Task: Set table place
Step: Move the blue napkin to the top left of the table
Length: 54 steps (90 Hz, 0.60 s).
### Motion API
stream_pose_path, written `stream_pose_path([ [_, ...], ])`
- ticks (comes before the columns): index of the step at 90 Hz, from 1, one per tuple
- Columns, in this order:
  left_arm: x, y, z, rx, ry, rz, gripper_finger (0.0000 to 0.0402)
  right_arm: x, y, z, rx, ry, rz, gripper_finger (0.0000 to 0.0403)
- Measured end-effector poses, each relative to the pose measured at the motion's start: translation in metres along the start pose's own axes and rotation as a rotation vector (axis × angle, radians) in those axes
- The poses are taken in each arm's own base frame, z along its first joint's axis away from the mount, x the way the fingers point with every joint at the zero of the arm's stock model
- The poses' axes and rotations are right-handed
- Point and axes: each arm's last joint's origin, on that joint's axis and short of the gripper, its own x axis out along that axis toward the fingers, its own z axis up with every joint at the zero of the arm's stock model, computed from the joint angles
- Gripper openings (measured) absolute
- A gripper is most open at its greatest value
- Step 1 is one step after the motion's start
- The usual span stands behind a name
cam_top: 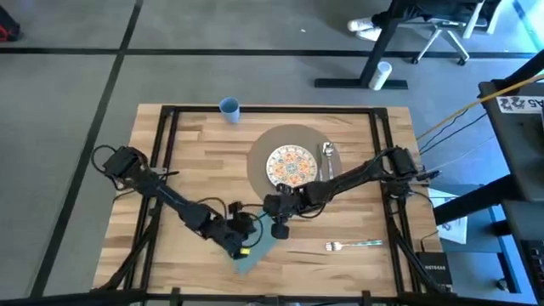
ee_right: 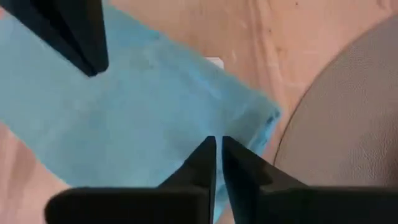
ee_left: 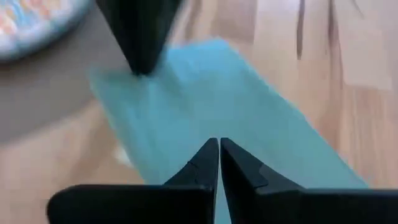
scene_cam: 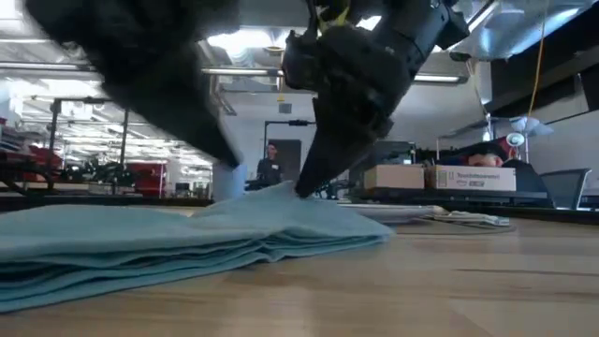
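On the near part of the worktop [cam_top: 170, 149] lies a folded teal napkin [cam_top: 255, 246], the right gripper touching it and the left just above it. Left gripper [ee_left: 219, 163] comes down at its nearer end, fingers pressed together with no gap. Right gripper [ee_right: 217, 158], fingers likewise closed to a point, touches the napkin's far end beside the placemat [cam_top: 263, 153], probably pinning or nudging the cloth so it lies straight beside the setting. Farther back, the patterned plate [cam_top: 291, 166] sits on the placemat with a spoon [cam_top: 327, 157] beside it. A fork [cam_top: 353, 246] waits off to the right, and a blue cup [cam_top: 229, 109] stands by the far edge.
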Motion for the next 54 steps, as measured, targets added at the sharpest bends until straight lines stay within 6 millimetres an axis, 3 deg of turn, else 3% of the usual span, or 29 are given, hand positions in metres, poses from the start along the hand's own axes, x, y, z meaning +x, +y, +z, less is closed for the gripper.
stream_pose_path([
  [25, 0.012, 0.029, 0.014, 0.055, 0.014, 0.038, 0.0, -0.009, -0.001, 0.0, 0.007, 0.008, -0.022, 0.0],
  [54, 0.011, 0.026, 0.013, 0.086, 0.015, 0.031, 0.0, -0.034, 0.003, 0.0, -0.004, -0.001, -0.109, 0.0],
])
